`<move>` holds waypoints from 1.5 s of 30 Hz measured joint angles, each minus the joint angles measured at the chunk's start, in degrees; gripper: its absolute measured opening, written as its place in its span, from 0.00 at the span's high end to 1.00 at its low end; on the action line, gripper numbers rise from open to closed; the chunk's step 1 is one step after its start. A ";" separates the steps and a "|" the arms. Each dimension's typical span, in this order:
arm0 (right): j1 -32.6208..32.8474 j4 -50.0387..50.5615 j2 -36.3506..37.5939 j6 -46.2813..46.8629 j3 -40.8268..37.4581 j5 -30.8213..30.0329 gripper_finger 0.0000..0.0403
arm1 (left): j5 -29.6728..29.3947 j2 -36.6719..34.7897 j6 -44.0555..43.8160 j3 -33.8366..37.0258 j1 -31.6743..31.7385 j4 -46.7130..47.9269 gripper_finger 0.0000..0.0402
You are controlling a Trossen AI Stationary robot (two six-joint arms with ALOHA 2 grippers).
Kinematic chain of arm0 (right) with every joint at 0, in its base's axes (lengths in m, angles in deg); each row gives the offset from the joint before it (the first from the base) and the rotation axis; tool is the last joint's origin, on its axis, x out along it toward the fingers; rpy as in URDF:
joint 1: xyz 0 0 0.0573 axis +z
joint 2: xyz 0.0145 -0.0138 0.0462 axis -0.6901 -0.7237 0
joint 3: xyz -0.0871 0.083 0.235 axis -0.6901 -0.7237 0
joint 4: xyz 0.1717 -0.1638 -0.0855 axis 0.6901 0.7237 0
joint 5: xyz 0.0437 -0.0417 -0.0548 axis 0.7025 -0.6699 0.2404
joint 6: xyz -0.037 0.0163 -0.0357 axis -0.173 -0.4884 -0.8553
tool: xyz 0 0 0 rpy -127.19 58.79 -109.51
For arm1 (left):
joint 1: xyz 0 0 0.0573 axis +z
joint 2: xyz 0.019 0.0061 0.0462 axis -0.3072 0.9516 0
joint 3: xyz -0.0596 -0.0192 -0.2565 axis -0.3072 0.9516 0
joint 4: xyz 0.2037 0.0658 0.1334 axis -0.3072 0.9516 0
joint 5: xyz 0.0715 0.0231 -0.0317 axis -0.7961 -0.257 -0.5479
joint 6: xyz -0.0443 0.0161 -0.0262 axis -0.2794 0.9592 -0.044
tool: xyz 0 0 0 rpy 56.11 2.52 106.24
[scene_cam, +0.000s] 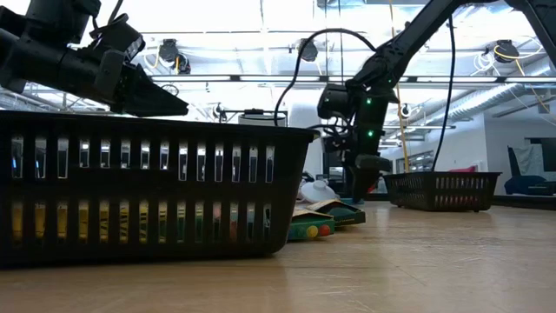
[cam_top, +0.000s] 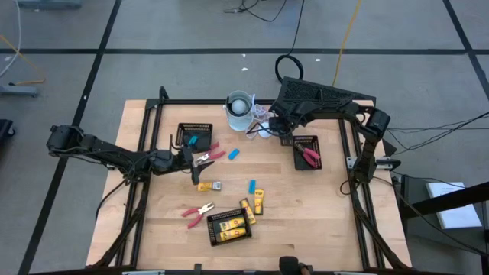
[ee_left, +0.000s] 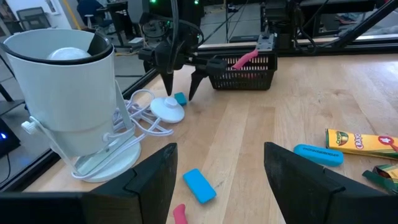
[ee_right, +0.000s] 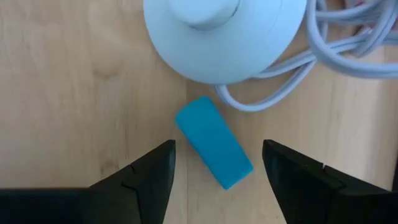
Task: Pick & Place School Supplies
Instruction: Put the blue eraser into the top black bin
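Note:
My right gripper [ee_right: 217, 154] points down, open, at the table's far middle [cam_top: 277, 128]. A small light-blue stick [ee_right: 213, 142] lies flat on the wood between its fingers, touching neither, next to the white corded disc [ee_right: 214, 31]. My left gripper [ee_left: 217, 180] stands open and nearly level at the table's left [cam_top: 186, 156], above red-handled pliers [cam_top: 208, 158]. Just ahead of its fingers lies another blue stick [ee_left: 199, 185]. More supplies lie loose mid-table: a blue stick [cam_top: 252, 186], yellow-and-black pieces [cam_top: 260, 201] and red pliers [cam_top: 199, 212].
A white desk lamp stands at the far middle beside the disc's cord. Black mesh trays sit at the far left [cam_top: 195, 136], far right [cam_top: 307, 151] with red pliers inside, and near middle [cam_top: 229, 227] with yellow pieces. A black frame rail [cam_top: 252, 101] borders the table.

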 joint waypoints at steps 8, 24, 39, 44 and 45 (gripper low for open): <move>0.00 0.43 0.00 -0.51 -0.02 2.87 0.55 | -0.01 0.00 0.00 0.00 0.00 0.00 0.39; 0.13 0.51 0.13 -0.91 0.00 2.87 0.99 | -0.04 0.00 -0.06 0.00 0.00 0.00 0.39; 0.13 1.93 0.12 2.09 0.02 3.13 0.74 | -0.03 0.00 -0.46 0.00 0.00 -0.01 0.39; 0.17 1.65 0.07 2.01 -0.02 2.54 0.53 | -0.04 0.00 -0.24 -0.02 0.00 -0.02 0.39; 0.17 1.14 0.07 1.98 -0.02 1.24 0.49 | -0.03 0.00 -0.24 -0.02 0.00 -0.02 0.39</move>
